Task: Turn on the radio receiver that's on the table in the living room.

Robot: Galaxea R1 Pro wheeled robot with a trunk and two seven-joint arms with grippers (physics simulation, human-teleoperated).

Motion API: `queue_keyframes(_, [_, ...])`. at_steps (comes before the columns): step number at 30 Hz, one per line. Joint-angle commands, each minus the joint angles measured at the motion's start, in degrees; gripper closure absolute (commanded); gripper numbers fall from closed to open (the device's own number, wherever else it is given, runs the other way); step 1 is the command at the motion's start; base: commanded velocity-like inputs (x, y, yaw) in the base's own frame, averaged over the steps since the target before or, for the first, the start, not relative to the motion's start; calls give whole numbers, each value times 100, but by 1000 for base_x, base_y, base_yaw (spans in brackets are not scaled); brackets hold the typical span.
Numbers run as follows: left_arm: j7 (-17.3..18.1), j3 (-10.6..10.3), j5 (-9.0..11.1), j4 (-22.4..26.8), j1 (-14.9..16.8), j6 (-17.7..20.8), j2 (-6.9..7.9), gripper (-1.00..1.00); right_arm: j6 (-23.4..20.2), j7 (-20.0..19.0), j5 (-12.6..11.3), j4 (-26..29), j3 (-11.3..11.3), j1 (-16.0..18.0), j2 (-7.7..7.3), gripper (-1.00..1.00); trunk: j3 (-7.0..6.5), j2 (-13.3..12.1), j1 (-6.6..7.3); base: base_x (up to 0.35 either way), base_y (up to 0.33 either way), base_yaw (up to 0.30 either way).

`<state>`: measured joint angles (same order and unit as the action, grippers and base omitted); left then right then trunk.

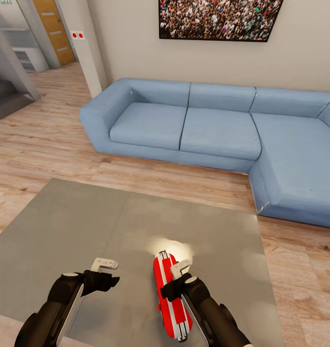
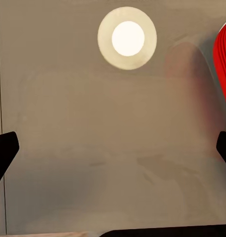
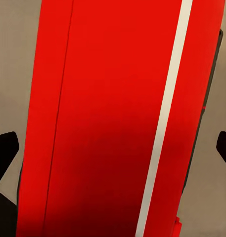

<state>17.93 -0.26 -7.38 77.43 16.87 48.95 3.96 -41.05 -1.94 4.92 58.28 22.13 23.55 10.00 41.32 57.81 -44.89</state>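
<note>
So your flat, rounded red radio receiver with the white stripe trim [image 1: 170, 294] is lying on the glossy grey, glass-like coffee table [image 1: 63, 231], near the edge closest to you, long axis pointing away toward the blue L-shaped sofa [image 1: 208, 130]. Your right gripper [image 1: 180, 271] is parked directly over it, and the right wrist view puts the red shell between the two dark fingertips [image 3: 5, 148], which stand wide apart with daylight on both sides, so it's spread and holding nothing. The left gripper [image 1: 105, 264] hovers over bare tabletop just beside the radio, fingers also parted and empty. My guess on handling: it looks like a light, stiff plastic shell, smooth enough to skate on that slick top if you poke it sideways. You probably don't need to lift it at all, just press straight down on the switch so the table takes the load. I can't make out the dial or button from here, so find it first. If it does slide, pinching across the narrow sides seems safest.
</note>
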Motion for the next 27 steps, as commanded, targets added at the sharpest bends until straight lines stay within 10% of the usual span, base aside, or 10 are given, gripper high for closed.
queue_keyframes(1, [0,0,0,0,0,0,0,-100,0,0,0,0,-2,0,0,-100,0,0,0,0,0,0])
queue_keyframes(24, [0,0,0,0,0,0,0,-100,314,0,0,-349,-7,53,0,-100,0,0,0,0,0,0])
queue_keyframes(25, [0,0,1,0,0,0,0,-100,315,0,0,-350,-7,53,0,100,0,0,0,0,0,0])
queue_keyframes(27, [0,0,1,0,0,0,0,-100,320,0,0,-359,-7,53,0,100,0,0,0,0,0,0])
